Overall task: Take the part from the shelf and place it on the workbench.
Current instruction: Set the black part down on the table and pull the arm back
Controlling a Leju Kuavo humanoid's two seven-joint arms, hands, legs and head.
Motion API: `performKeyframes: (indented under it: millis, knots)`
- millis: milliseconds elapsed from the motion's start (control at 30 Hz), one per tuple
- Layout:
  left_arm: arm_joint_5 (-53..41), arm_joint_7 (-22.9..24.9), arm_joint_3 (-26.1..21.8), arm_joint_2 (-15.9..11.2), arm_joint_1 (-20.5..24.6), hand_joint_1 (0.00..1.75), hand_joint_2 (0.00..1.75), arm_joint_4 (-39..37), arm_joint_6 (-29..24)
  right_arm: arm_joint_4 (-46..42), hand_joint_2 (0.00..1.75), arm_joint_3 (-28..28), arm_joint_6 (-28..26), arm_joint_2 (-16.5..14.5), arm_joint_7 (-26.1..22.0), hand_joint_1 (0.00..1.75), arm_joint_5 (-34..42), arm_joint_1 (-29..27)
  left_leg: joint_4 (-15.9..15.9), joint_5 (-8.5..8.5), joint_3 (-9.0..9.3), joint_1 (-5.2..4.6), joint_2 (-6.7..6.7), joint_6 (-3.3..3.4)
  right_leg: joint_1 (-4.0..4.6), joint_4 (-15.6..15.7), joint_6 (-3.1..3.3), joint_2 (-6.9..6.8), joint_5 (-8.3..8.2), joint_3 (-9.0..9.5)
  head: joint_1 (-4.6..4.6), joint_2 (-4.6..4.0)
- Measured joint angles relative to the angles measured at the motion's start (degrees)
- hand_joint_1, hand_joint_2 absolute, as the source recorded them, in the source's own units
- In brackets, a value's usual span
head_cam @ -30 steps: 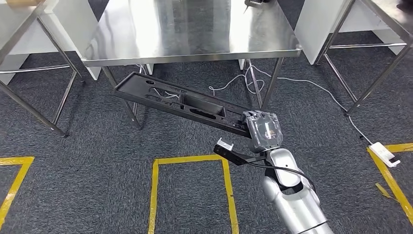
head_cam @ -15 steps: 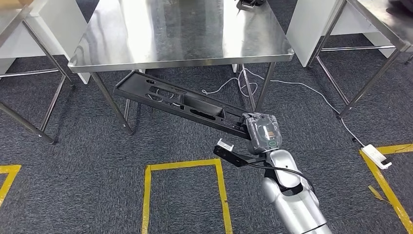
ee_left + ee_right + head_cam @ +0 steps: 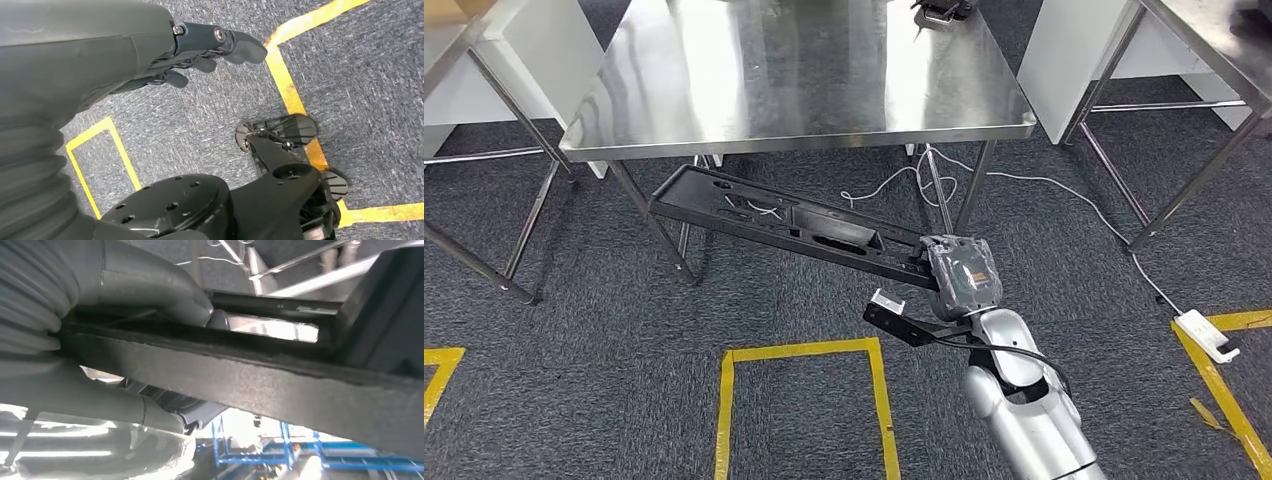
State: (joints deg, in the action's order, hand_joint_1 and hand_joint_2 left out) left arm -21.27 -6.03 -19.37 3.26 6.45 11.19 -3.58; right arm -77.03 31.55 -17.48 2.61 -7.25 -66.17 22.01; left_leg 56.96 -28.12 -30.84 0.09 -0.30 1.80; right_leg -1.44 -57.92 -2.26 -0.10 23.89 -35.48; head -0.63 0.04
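My right hand [image 3: 964,275] grips one end of a long black plastic part [image 3: 774,220], a flat frame with cut-outs. The part juts out to the left, held in the air below the front edge of the steel workbench [image 3: 794,70]. In the right wrist view the thumb [image 3: 165,295] lies over the part's black edge [image 3: 260,385]. My left hand [image 3: 200,45] hangs over the carpet with fingers open and nothing in it.
Steel table legs [image 3: 649,215] stand under the workbench, with white cables [image 3: 904,175] on the carpet. More steel tables stand left [image 3: 484,90] and right [image 3: 1204,90]. Yellow tape [image 3: 804,350] marks a floor box. A white power strip [image 3: 1206,333] lies at the right.
The whole view has shifted, so the camera has moved; the workbench looks a little nearer. My right hand keeps its grip on the part, which stays in about the same place.
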Motion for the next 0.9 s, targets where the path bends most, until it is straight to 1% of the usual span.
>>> performKeyframes:
  millis: [33,133,300,433,500,567,600,633,700,733,767,800,833,867,900]
  knots:
    - [-0.1,-0.2,0.0,0.0,0.0,0.0,1.75,0.0,0.0,0.0,1.75,0.0,0.2,0.0,0.0,1.61,-0.2,0.0,0.0,-0.04,0.06,0.06,0.01,0.13,-0.04,0.0,0.22,0.1,-0.01,-0.03,-0.08,0.0]
    - [-0.2,-0.5,0.0,0.0,-0.1,0.0,1.75,0.0,0.0,0.0,1.75,0.0,0.5,0.1,-0.1,1.61,-0.9,0.1,0.0,-0.01,0.15,0.12,0.06,0.62,-0.07,0.0,0.29,0.33,0.03,-0.03,-0.15,0.0]
    - [-0.2,-0.6,0.0,0.0,0.0,0.0,1.75,0.0,0.1,0.0,1.75,0.1,0.8,0.1,0.0,1.61,-1.9,0.1,0.0,-0.16,0.14,0.12,0.12,0.81,-0.18,0.0,0.54,0.49,0.24,-0.04,-0.15,0.0]
    - [-0.2,-0.5,0.0,0.0,0.0,0.0,1.75,0.0,0.1,0.0,1.75,0.1,1.0,0.1,0.0,1.61,-2.3,0.2,0.0,-0.58,0.06,0.09,0.16,1.44,-0.06,0.1,0.58,0.49,0.27,-0.03,-0.13,0.0]
    - [-0.3,-0.4,0.0,0.0,0.0,0.0,1.75,0.0,0.1,0.0,1.75,0.1,1.1,0.1,0.0,1.61,-2.3,0.3,0.0,-0.67,0.0,-0.04,0.18,1.59,-0.06,0.2,0.5,0.45,0.19,0.07,-0.12,0.0]
    - [-0.3,-0.4,0.0,0.0,0.0,0.0,1.75,0.0,0.1,-0.2,1.75,0.1,1.1,0.0,0.0,1.61,-2.3,0.4,-0.9,-0.08,0.62,0.04,0.31,1.63,0.17,0.3,0.26,0.38,0.13,0.2,-0.1,0.0]
    - [-0.3,-0.3,0.0,0.1,0.0,0.0,1.75,0.0,0.0,-0.3,1.75,0.1,1.1,-0.1,0.1,1.61,-2.3,0.5,-1.5,0.34,1.04,0.21,0.4,1.68,0.31,-0.5,0.24,0.34,0.53,-0.19,-0.06,0.0]
    - [-0.3,-0.3,0.0,0.1,0.0,0.0,1.75,0.0,0.0,-0.3,1.75,0.2,1.1,-0.1,0.1,1.61,-2.3,0.7,-2.1,0.74,1.46,0.42,0.5,1.7,0.42,-2.6,0.29,0.31,1.43,-1.14,0.07,0.0]
    - [-0.3,-0.2,-0.1,0.2,0.0,0.0,1.75,0.0,0.0,-0.3,1.75,0.3,1.1,-0.1,0.1,1.61,-2.3,0.9,-2.3,0.93,1.66,0.59,0.54,1.72,0.33,-10.0,0.49,0.26,4.35,-4.82,0.26,0.0]
    - [-0.3,-0.1,-0.1,0.3,0.0,0.0,1.75,0.0,0.0,-0.3,1.75,0.3,1.2,0.0,0.1,1.61,-2.4,0.9,-2.3,0.9,1.68,0.57,0.5,1.68,0.26,-13.6,0.39,0.25,5.51,-6.68,0.35,0.0]
    - [-0.3,-0.1,-0.2,0.3,0.0,0.0,1.75,0.0,-0.1,-0.2,1.75,0.3,1.3,0.0,0.2,1.61,-2.4,0.8,-2.3,0.85,1.72,0.57,0.39,1.61,0.2,-15.9,0.13,0.25,5.99,-7.89,0.36,0.0]
    - [-0.3,0.0,-0.3,0.3,0.0,0.0,1.75,0.0,-0.1,-0.2,1.75,0.4,1.4,0.0,0.2,1.61,-2.5,0.8,-2.3,0.75,1.83,0.58,0.23,1.47,0.14,-15.7,-0.33,0.24,5.48,-7.92,0.43,0.0]
    - [-0.3,0.1,-0.4,0.4,-0.1,0.0,1.75,0.0,-0.1,-0.2,1.75,0.4,1.4,0.1,0.2,1.61,-2.6,0.8,-2.2,0.57,2.05,0.62,0.05,1.26,0.02,-13.0,-0.9,0.23,4.06,-6.67,0.45,0.0]
    - [-0.3,0.1,-0.5,0.4,-0.1,0.0,1.75,0.0,0.0,-0.1,1.75,0.4,1.4,0.1,0.2,1.61,-2.7,0.8,-2.2,0.31,2.31,0.65,-0.12,0.97,-0.16,-8.9,-1.47,0.23,2.21,-4.66,0.48,0.0]
    - [-0.3,0.1,-0.6,0.5,-0.1,0.0,1.75,0.0,0.0,-0.1,1.75,0.4,1.4,0.2,0.2,1.61,-2.8,0.9,-2.0,-0.05,2.49,0.55,-0.24,0.57,-0.24,-4.7,-1.71,0.25,0.75,-2.4,0.54,0.0]
